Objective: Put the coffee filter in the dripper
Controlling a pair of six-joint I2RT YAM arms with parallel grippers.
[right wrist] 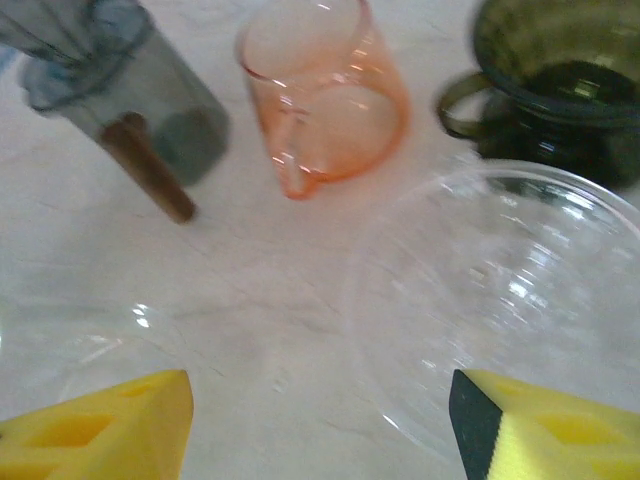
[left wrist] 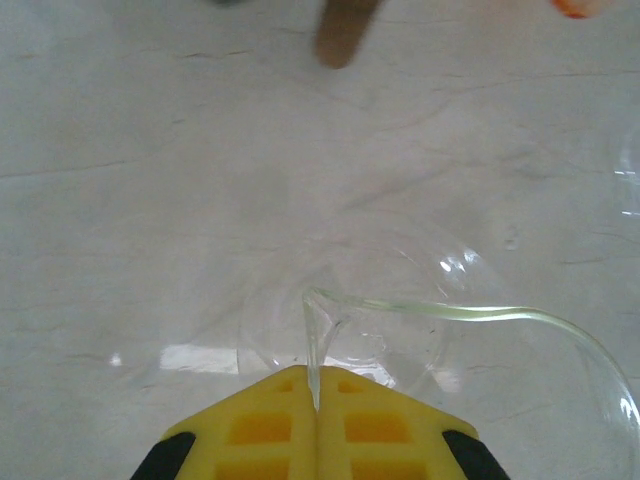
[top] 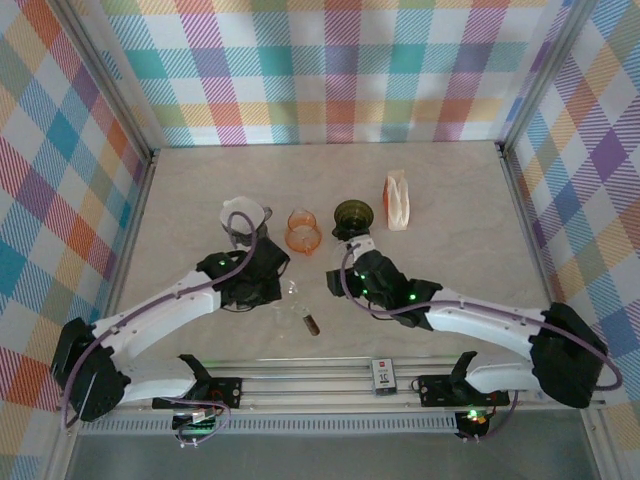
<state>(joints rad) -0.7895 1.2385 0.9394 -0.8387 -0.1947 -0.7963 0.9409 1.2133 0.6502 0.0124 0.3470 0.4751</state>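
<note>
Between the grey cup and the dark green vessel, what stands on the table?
The orange glass cup stands between the grey cup and the dark green vessel; the top view shows this.

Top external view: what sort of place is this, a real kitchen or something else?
Probably a staged robot test cell, not a kitchen: checked fabric walls enclose a pale table, the left arm and right arm sit on a metal rail, and a green dripper and white filters are laid out.
</note>
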